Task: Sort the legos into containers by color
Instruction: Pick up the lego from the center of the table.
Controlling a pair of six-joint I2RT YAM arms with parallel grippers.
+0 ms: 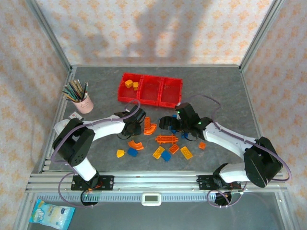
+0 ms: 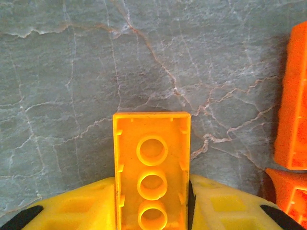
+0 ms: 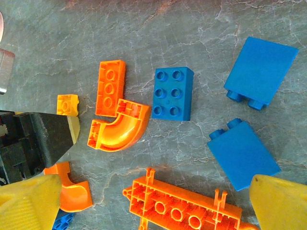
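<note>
1. Worktop [image 1: 220, 91]: grey and marbled. Bare room is lying open along its right side and in the far corners. A pink pencil cup [image 1: 85, 103] is standing near the left edge.
2. Containers [image 1: 150, 89]: three red bins are running left to right at the far middle. The left bin is carrying two yellow-orange pieces [image 1: 131, 85].
3. Legos [image 1: 159, 152]: they are lying scattered on the near middle between the arms, apart from the containers.
4. Yellow brick [image 2: 151, 163]: its hollow underside is facing the left wrist camera, with three round tubes in a line. Its long axis is pointing straight away from the fingers.
5. Left gripper [image 2: 151, 213]: it is pinching the yellow brick across its long sides, above bare worktop.
6. Right gripper [image 3: 153, 206]: it is standing spread wide and holding nothing, hovering over the scatter.
7. Beneath it: a blue six-stud brick [image 3: 173, 93] is lying studs up. An orange curved piece [image 3: 119, 127] is touching an orange straight brick [image 3: 110, 86]. An orange ladder-like piece [image 3: 182, 211] is lying slantwise.
</note>
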